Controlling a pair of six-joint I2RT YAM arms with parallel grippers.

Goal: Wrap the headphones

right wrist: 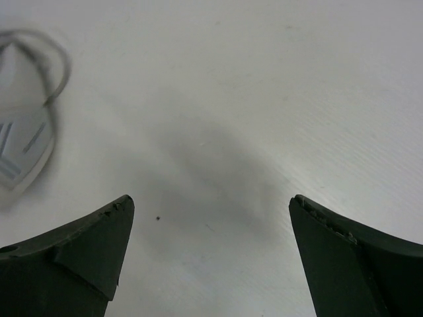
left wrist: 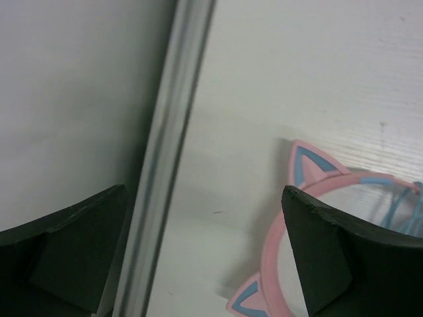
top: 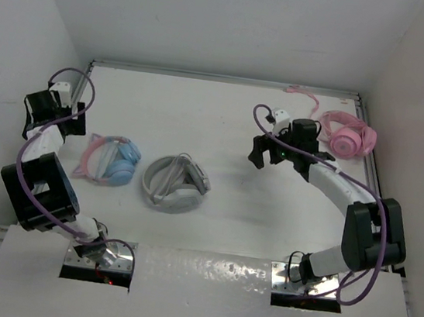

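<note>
Left arm (top: 36, 190) and right arm (top: 333, 186): white links, bulky black joint housings, and a purple cable (top: 257, 117) looping back from each wrist. Left gripper (left wrist: 205, 198) and right gripper (right wrist: 211, 201): two matte black, wedge-shaped fingers (right wrist: 86, 244) each.

No writing, label, brand, number or sign is readable in any view, whether on the pink cat-ear headphones with light blue cups (top: 114, 163), the white-grey headphones (top: 176, 185), the all-pink headphones (top: 348, 136) or the white surface (top: 225, 121).
</note>
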